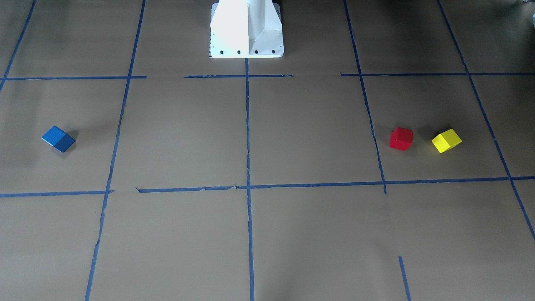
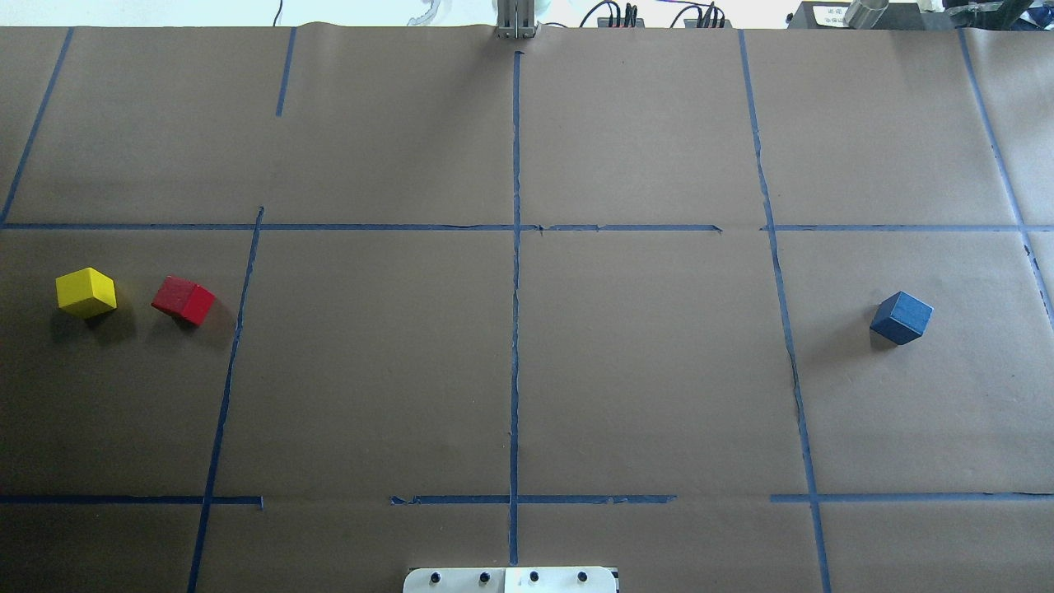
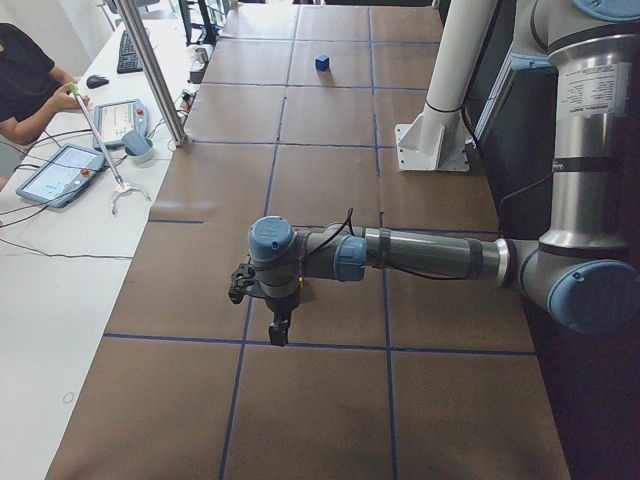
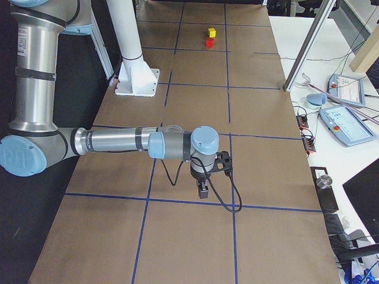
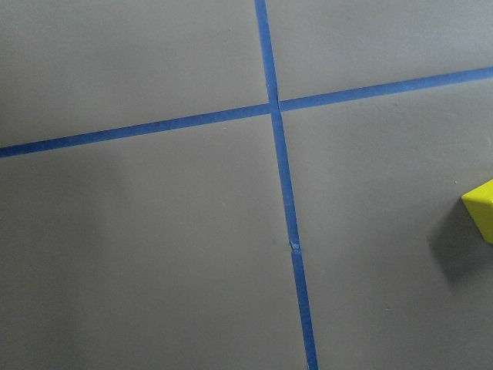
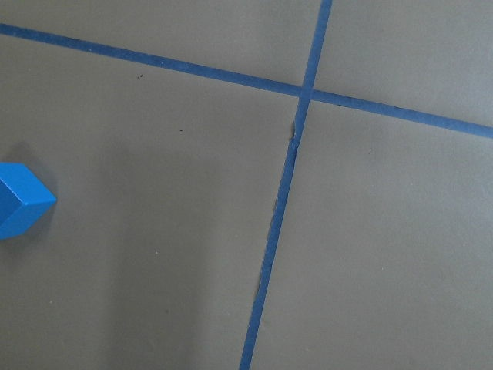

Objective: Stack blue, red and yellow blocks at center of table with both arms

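Observation:
The blue block lies on the brown table's right side; it also shows in the front view and at the right wrist view's left edge. The red block and the yellow block lie close together, apart, on the left side. The yellow block's corner shows at the left wrist view's right edge. My left gripper and right gripper hang above the table and show only in the side views, so I cannot tell if they are open or shut.
Blue tape lines divide the table into squares. The white robot pedestal stands at the robot's edge. A metal pole, tablets and an operator are at the far side.

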